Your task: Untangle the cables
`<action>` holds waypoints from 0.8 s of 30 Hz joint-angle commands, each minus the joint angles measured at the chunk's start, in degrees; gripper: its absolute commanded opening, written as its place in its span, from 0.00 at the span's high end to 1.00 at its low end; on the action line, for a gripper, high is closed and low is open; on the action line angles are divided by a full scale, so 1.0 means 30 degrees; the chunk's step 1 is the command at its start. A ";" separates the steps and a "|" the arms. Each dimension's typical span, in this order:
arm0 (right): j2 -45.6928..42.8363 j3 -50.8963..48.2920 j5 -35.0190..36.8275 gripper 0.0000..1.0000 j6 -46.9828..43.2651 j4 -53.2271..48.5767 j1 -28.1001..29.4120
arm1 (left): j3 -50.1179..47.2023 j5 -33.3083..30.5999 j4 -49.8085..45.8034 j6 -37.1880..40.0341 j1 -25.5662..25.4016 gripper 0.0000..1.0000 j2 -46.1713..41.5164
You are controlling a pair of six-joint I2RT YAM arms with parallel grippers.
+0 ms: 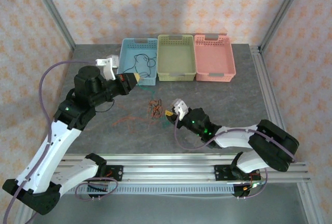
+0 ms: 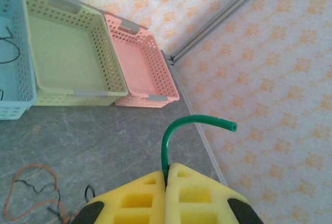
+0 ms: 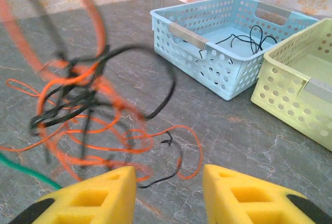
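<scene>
Limp, featherlight cables (image 3: 88, 105) tangled just ahead of the half-open right gripper (image 3: 168, 182) likely want one free loop pinched; the left gripper (image 2: 167, 175) clamps a springy green cable (image 2: 179, 125).

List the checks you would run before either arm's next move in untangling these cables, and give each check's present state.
1. Left gripper shut on the green cable: ok.
2. Right gripper jaws apart, nothing between them: ok.
3. Orange and black tangle hanging in the air just ahead of the right gripper: ok.
4. Tangle pulled apart: not ok, its strands are entwined.
5. Green cable free of the tangle: cannot tell.
6. Blue basket upright, one black cable inside: ok.
</scene>
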 commanded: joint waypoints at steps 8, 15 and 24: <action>-0.0565 -0.0853 -0.1547 0.47 0.0272 0.2678 -0.0075 | 0.0043 0.1441 0.1635 0.0427 -0.0420 1.00 -0.0025; 0.0229 -0.1564 -0.3215 0.41 -0.0707 0.5235 0.0170 | 0.1091 0.2409 0.0951 0.1265 -0.1835 1.00 0.0692; 0.0920 -0.1805 -0.1750 0.34 -0.2049 0.6391 0.0776 | 0.1654 0.2000 0.0145 0.2725 -0.3430 1.00 0.1303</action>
